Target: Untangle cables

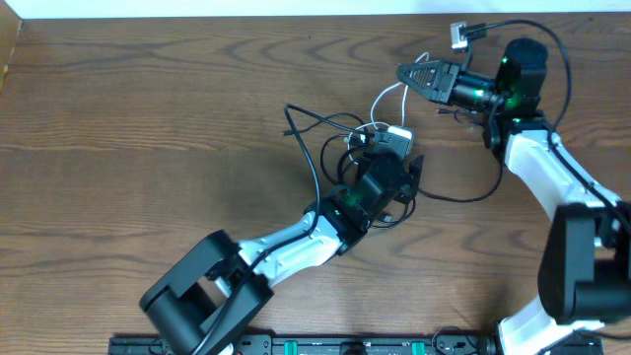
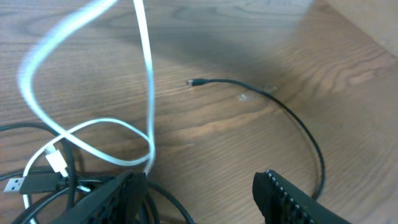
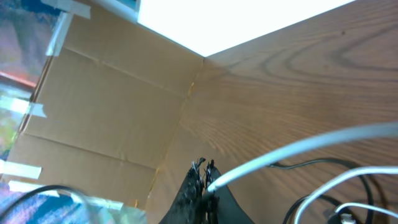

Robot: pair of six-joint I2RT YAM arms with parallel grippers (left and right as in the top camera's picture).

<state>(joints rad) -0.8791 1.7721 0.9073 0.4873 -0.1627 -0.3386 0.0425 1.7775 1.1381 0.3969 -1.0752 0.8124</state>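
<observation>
The cables lie tangled at the table's middle. A black cable (image 1: pixel 314 148) loops to the left, and another black cable (image 1: pixel 463 196) trails off to the right. Its small plug (image 2: pixel 190 82) rests on bare wood. The white cable (image 1: pixel 392 96) rises from the tangle to my right gripper (image 1: pixel 404 73), which is shut on it near the far edge. In the right wrist view the white cable (image 3: pixel 298 148) comes out from between the closed fingers of that gripper (image 3: pixel 205 177). My left gripper (image 1: pixel 402 153) is over the tangle. It (image 2: pixel 199 177) is open, with wood and a black cable between the fingers. White loops (image 2: pixel 112 134) and a USB plug (image 2: pixel 15 185) lie beside its left finger.
A cardboard wall (image 3: pixel 99 118) stands along the table's left edge. A dark rail (image 1: pixel 296 345) runs along the front edge. The right arm's own thick cable with a connector (image 1: pixel 459 35) hangs near the back right.
</observation>
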